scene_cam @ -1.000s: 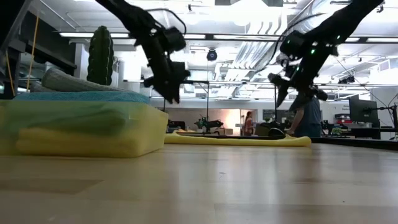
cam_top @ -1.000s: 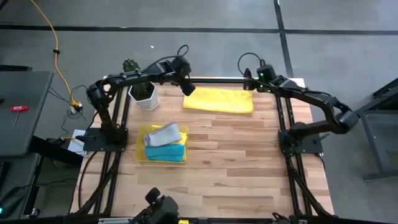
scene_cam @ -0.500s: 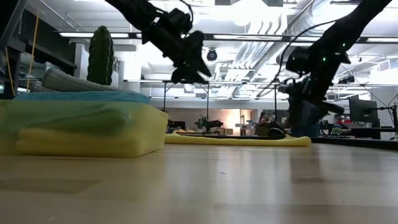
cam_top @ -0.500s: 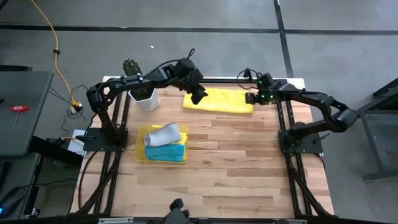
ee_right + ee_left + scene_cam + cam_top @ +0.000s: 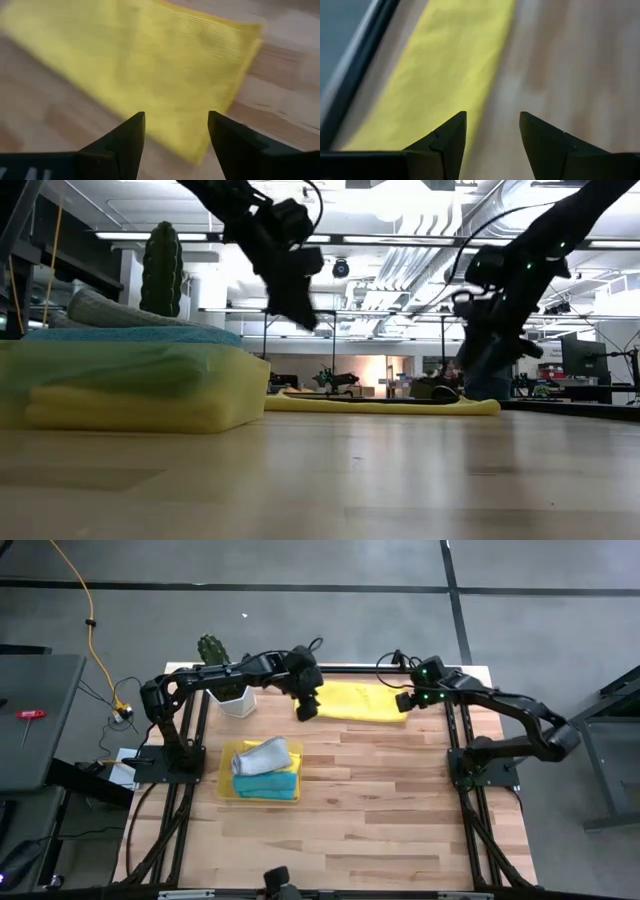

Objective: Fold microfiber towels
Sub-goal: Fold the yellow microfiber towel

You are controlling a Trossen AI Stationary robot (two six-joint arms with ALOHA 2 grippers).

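Observation:
A yellow microfiber towel point(image 5: 355, 702) lies folded into a long flat strip at the table's far edge; it also shows in the low view point(image 5: 380, 406). My left gripper point(image 5: 307, 708) is open above the towel's left end point(image 5: 440, 75), touching nothing. My right gripper point(image 5: 408, 700) is open above the towel's right end point(image 5: 165, 55), touching nothing. A translucent yellow tray point(image 5: 230, 790) at the left holds a grey towel point(image 5: 262, 755) on a turquoise towel point(image 5: 268, 783).
A potted cactus in a white pot point(image 5: 228, 690) stands at the far left corner, beside my left arm. The tray with a yellow towel inside point(image 5: 120, 405) fills the left of the low view. Bare wood point(image 5: 380, 810) stretches over the near and right parts of the table.
My left gripper has swung toward the near edge, staying near the towel's left end. My right gripper has gone down and toward the near edge, to the towel's right end. The towel has lain still.

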